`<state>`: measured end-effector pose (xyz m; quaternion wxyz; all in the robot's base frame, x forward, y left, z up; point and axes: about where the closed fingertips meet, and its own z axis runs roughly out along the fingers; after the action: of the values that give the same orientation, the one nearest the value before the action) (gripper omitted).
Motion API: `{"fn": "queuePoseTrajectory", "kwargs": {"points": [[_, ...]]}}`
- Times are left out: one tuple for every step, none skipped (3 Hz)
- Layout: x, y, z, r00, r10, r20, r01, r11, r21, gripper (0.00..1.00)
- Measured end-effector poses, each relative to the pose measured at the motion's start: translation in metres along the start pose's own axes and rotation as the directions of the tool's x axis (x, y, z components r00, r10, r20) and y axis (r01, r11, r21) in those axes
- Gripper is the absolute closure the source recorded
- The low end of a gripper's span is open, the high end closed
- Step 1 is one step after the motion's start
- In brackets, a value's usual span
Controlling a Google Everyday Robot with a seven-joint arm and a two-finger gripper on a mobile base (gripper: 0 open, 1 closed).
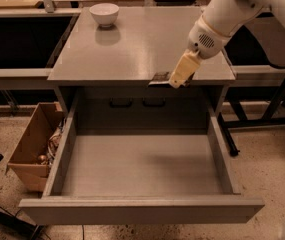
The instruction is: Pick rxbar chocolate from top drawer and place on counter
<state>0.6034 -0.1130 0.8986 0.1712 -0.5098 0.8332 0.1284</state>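
Camera view: gripper [176,79], rxbar [158,78] over counter [132,49]

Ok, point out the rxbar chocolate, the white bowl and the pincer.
rxbar chocolate [158,78], camera view, wrapper's free end.
white bowl [104,15], camera view, outer wall.
pincer [176,82], camera view, between fingertips, at the counter [132,49] front edge.

Pincer [175,80] at counter [132,49] front edge, tight on rxbar chocolate [158,78]

Grey counter [147,46], 1 white bowl [104,14], end effector [175,81] holding rxbar chocolate [158,78] above front edge
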Motion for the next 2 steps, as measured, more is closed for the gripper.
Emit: {"fn": "queuePoseTrajectory", "kwargs": {"points": [[-0.038, -0.03, -0.038, 0.986, 0.096, 0.134, -0.102, 0.9943, 0.033, 1.0], [-0.094, -0.056, -0.061, 0.953, 0.149, 0.265, -0.17, 0.9835, 0.06, 1.0]]}}
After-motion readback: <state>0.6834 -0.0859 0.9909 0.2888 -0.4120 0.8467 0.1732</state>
